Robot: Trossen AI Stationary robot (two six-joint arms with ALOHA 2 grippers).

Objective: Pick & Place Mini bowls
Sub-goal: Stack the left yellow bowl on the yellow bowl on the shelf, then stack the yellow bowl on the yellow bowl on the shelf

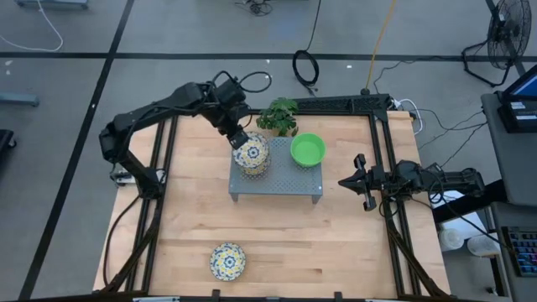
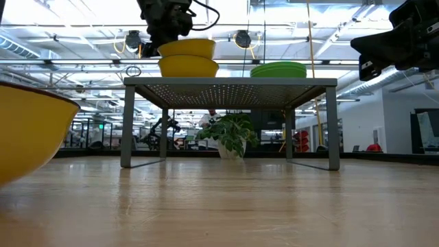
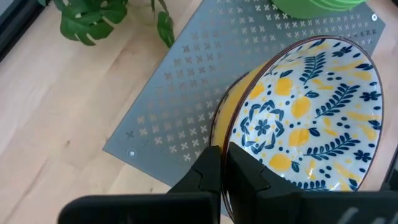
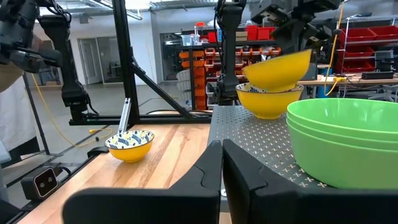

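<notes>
Wooden surface (image 1: 336,235) carries a grey perforated rack (image 1: 277,180) mid-table, toward the far side.

Left arm reaches in from the far left over the rack's left end. Left end effector (image 1: 239,139) is clamped on the rim of a patterned bowl (image 3: 311,112): one finger inside, one outside, narrow gap with the bowl wall between. That bowl sits tilted, mouth up and leaning, over a second patterned bowl (image 4: 268,99) already on the rack. The right wrist view shows the upper one canted, one side lifted clear of the lower one.

Right end effector (image 1: 362,180) waits at the right table edge, well apart from the rack, fingers nearly touching and gripping nothing.

Green bowls (image 1: 308,149) are stacked on the rack's right end, mouths up; at least two rims visible in the right wrist view. Third patterned bowl (image 1: 227,260) sits alone at the near edge, left of centre, mouth up, well apart from the rack.

Step, as I read it: nesting the held bowl into the patterned stack. Could equally be lifting it off, can't tell from this.

Next move calls for levelling the bowl so its axis is vertical, lowering until seated, then letting go and clearing upward.

Bowls are round, no real long axis; only the mouth direction matters.

Potted plant (image 1: 279,116) stands just beyond the rack's far edge; keep the elbow off it.
</notes>
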